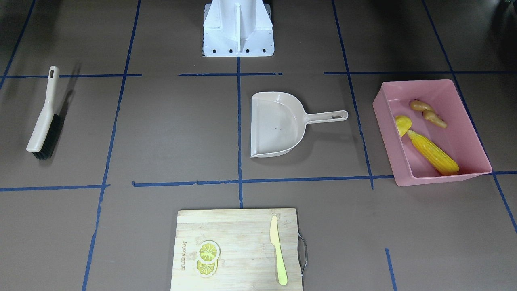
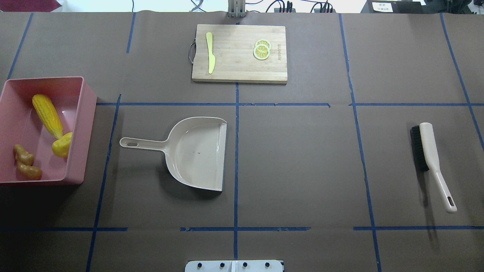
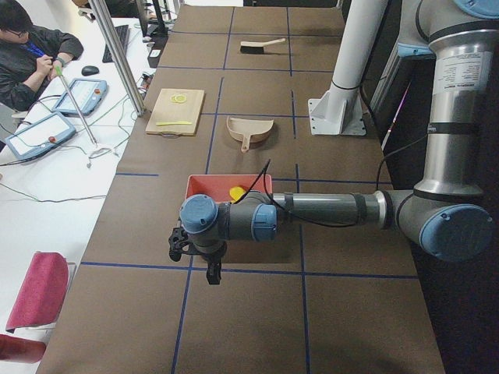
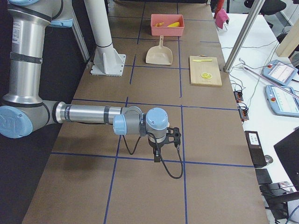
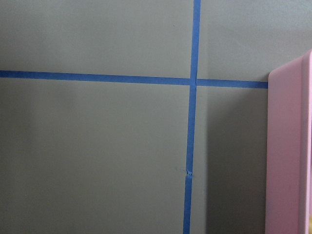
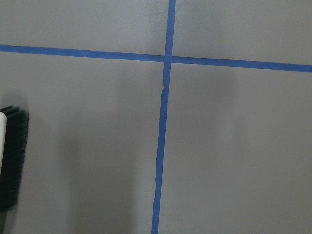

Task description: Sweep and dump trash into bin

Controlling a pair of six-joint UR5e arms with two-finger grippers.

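The left tool (image 3: 212, 276), spread or pressed together I cannot tell, hovers near the bin (image 2: 81, 124) holding trash (image 2: 47, 110).

Left gripper (image 3: 193, 251) and right gripper (image 4: 164, 140) show only side-on, jaws unreadable. In the table's left half the left arm covers most of the bin (image 3: 210, 178). The board (image 1: 226, 234) is clipped at the frame's bottom.

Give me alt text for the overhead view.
Pink bin at left holds corn, a yellow lump and ginger; an empty dustpan mid-table, a brush at right, a board with knife and lemon slices at the far edge.
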